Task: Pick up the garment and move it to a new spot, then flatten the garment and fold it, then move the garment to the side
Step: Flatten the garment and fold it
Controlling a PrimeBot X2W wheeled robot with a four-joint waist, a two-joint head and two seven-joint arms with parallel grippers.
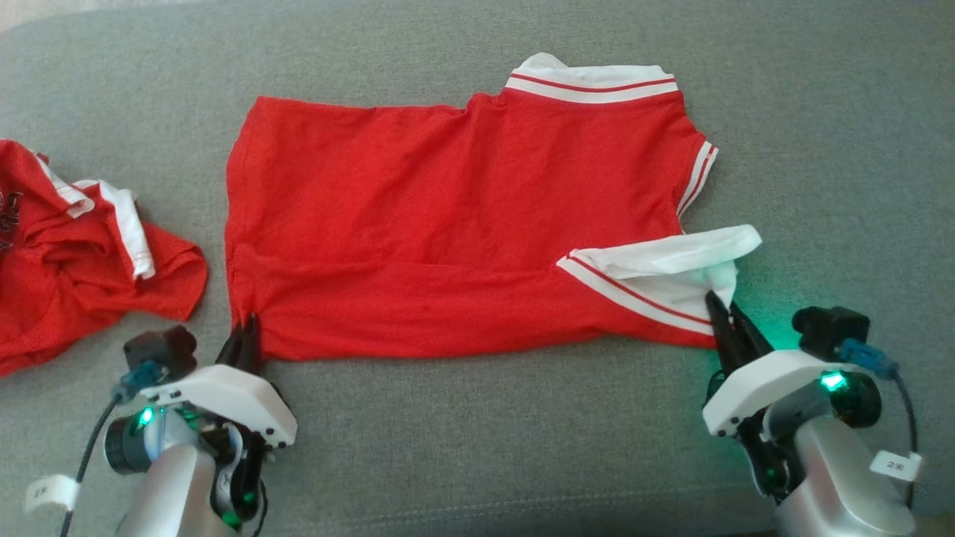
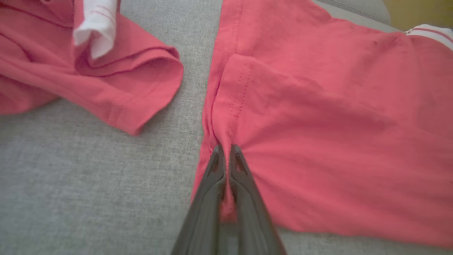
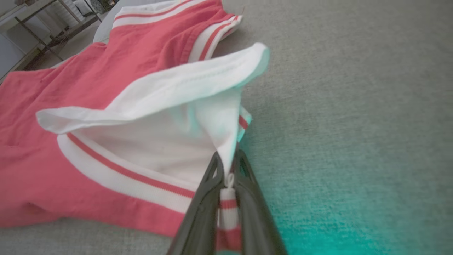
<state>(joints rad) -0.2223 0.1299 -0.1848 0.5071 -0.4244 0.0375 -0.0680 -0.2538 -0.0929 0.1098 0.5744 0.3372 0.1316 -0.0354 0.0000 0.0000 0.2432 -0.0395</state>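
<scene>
The garment (image 1: pixel 448 216) is a red shirt with a white, red-striped collar and cuffs, lying spread across the grey cushion with its near edge folded over. My left gripper (image 1: pixel 248 328) is shut on its near left corner; red cloth is pinched between the fingers (image 2: pixel 225 156). My right gripper (image 1: pixel 722 309) is shut on the white striped sleeve at the near right corner, and in the right wrist view the band of the sleeve (image 3: pixel 184 141) runs down between my gripper (image 3: pixel 228 159) fingers.
A second red garment (image 1: pixel 74 253) with white trim lies crumpled at the left, close to my left arm; its folded hem (image 2: pixel 116 88) sits just left of the held corner. Grey cushion (image 1: pixel 477 440) stretches in front and to the right.
</scene>
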